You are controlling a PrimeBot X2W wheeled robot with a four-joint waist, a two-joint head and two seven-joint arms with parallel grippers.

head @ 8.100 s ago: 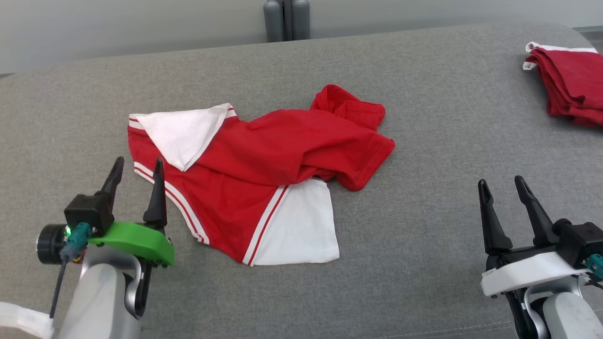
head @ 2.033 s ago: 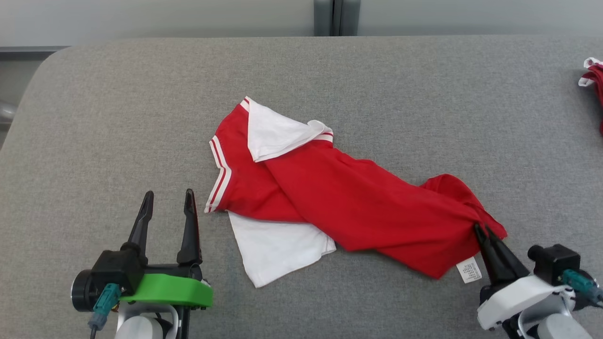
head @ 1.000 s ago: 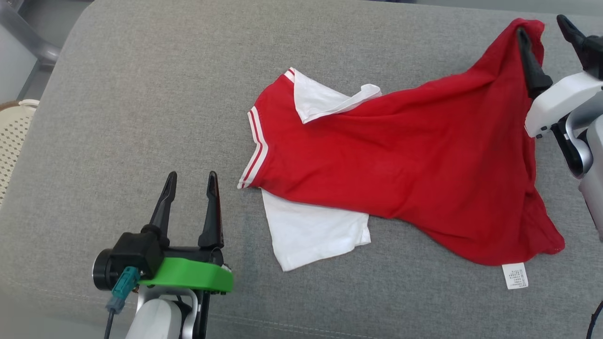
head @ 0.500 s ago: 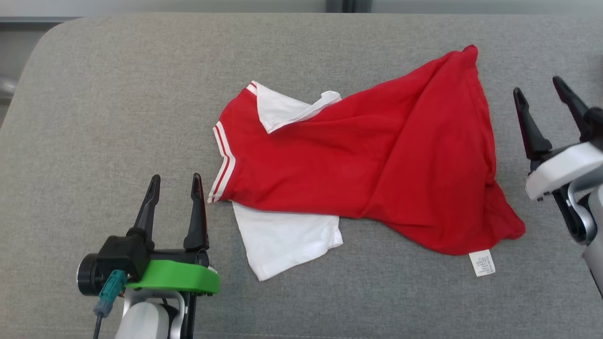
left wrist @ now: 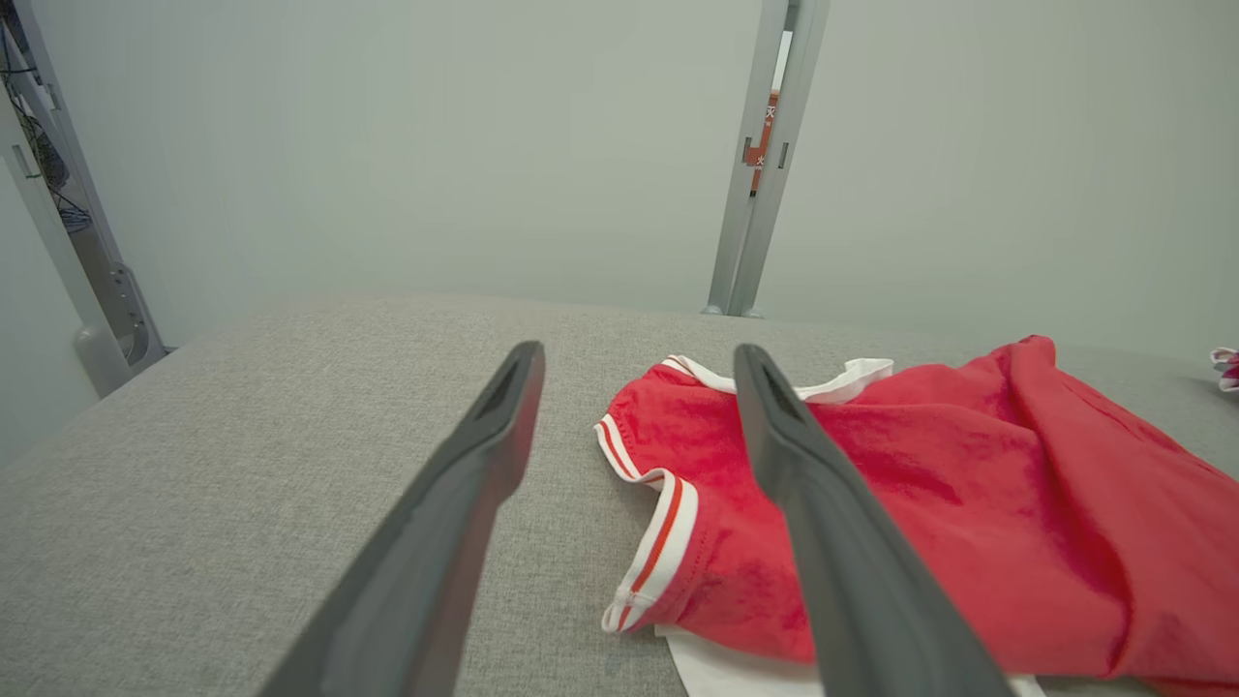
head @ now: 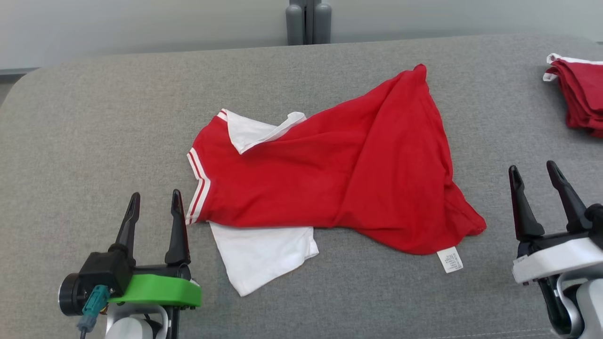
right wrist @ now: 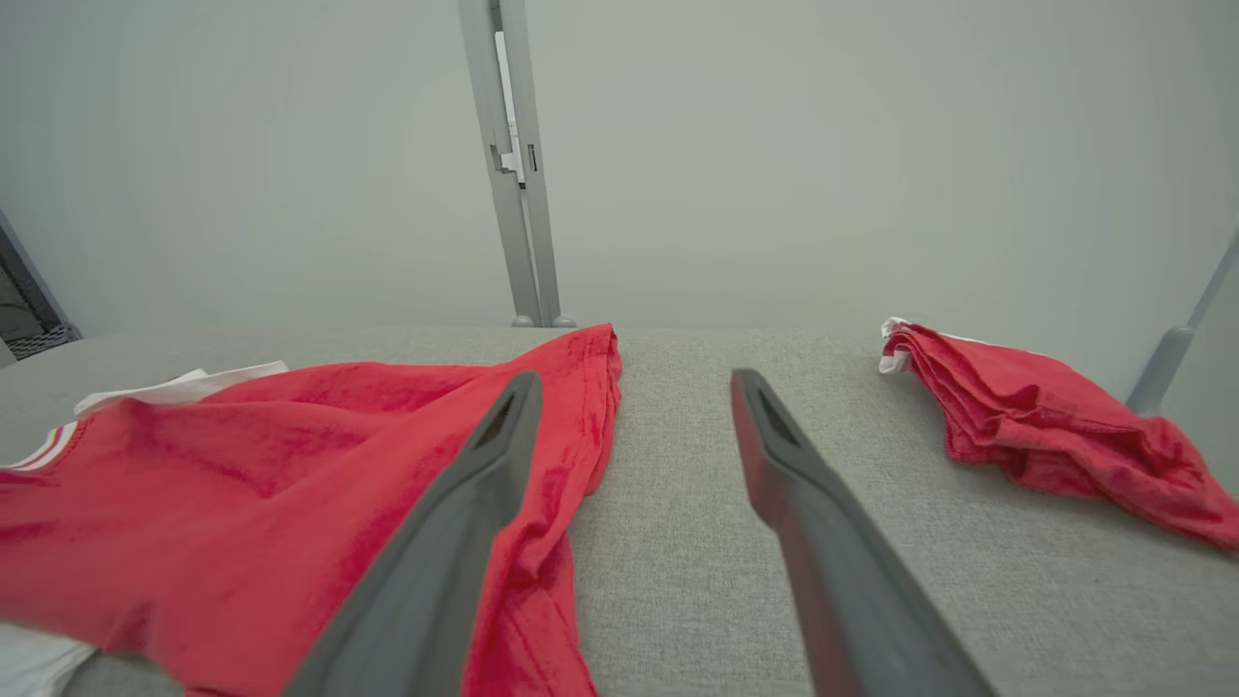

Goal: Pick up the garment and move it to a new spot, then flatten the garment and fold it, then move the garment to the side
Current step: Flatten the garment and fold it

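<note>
The garment (head: 339, 174) is a red shirt with white sleeves and red-and-white striped trim, lying rumpled and partly spread in the middle of the grey padded table (head: 94, 117). One white sleeve sticks out at its front left, and a white care label hangs at its front right hem. My left gripper (head: 155, 202) stands open just left of the striped neckline, holding nothing. My right gripper (head: 532, 170) stands open to the right of the hem, apart from the cloth. The left wrist view shows the garment (left wrist: 920, 523) past the right finger. The right wrist view has the garment (right wrist: 290, 484) on its left.
A pile of folded red clothes (head: 577, 96) lies at the far right of the table, also seen as the folded pile (right wrist: 1045, 426) in the right wrist view. A grey post (head: 308, 21) stands behind the table's back edge.
My right gripper has drawn back toward me, still open beside the cloth. The shirt has settled flatter. The head camera has shifted. My left gripper moved a little.
</note>
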